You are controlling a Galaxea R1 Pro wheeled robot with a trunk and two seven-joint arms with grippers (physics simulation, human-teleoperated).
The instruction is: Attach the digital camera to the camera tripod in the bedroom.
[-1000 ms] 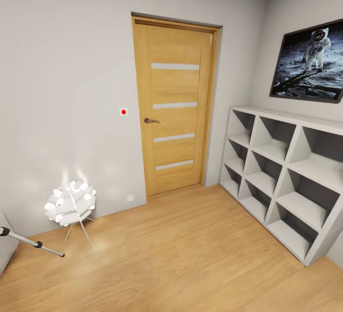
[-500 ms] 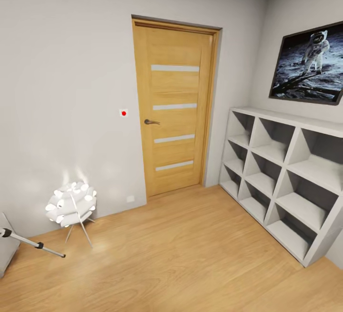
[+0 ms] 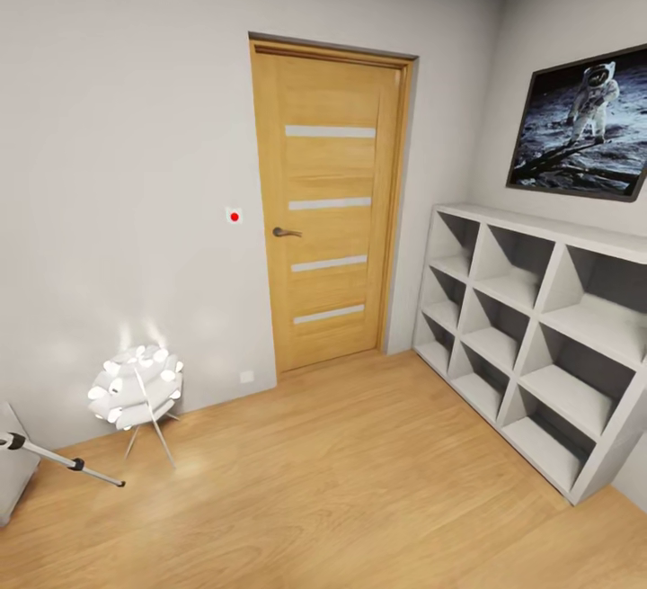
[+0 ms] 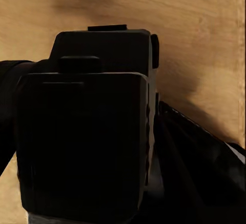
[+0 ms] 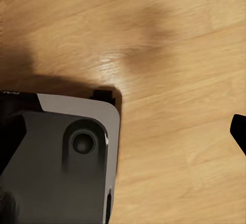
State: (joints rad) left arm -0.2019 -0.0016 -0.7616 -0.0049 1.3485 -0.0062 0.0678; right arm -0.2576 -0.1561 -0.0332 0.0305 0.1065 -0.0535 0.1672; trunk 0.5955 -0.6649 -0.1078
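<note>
Bedroom corner from the head view: light wood floor (image 3: 359,499), pale grey walls (image 3: 117,166), and a wooden door (image 3: 328,202) shut in the middle, with a small white switch plate with a red dot (image 3: 234,216) just beside its frame. Along the right wall there's a white cube shelf (image 3: 539,328), cubbies bare, and above it a framed astronaut picture (image 3: 584,126). Down left sits a glowing white lamp (image 3: 135,387) on thin legs. Near it, at the frame's left edge, one silver tripod (image 3: 63,459) leg slants down to the floor.

Left wrist view: a black boxy thing (image 4: 87,137) right up against the lens, over floor. Could be the camera, can't tell. Can't tell either claw's state.

Right wrist view: a grey-and-black robot part (image 5: 61,157) over the floor.
</note>
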